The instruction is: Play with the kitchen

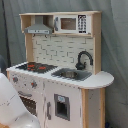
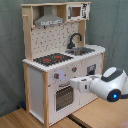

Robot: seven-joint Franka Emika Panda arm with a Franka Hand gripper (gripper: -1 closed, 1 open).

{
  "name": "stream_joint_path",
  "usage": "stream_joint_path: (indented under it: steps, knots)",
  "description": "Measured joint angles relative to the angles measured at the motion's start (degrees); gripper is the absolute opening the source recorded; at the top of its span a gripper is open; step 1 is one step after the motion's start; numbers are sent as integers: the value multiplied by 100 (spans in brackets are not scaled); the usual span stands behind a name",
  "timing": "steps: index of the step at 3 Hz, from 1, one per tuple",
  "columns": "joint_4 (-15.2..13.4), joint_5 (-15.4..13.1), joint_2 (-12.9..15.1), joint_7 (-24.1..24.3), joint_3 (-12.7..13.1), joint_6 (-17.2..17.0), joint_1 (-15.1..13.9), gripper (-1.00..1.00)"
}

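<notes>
A white-and-light-wood toy kitchen [image 2: 60,65] stands before a grey-green curtain [image 2: 10,50]. Its back [image 2: 52,40] is pale, printed with dark brick lines; in the first exterior view the back wall shows a white brick pattern. Red rings mark the black hob [image 1: 35,66], the grey sink [image 1: 70,75] at its 3 o'clock under a black faucet [image 1: 82,59]. The hood [image 1: 39,27] is silver-grey. The robot arm [image 2: 107,85] is glossy white, with a blue light.

White-and-wood kitchen [image 2: 50,65], upright, doors shut
</notes>
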Motion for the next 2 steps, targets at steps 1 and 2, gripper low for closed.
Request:
stream_joint_path:
  steps: [1,2]
  knots:
    - [5,4,-459,-28,10,462,-117,100]
    - [68,-13,-857,174,4,897,-240,100]
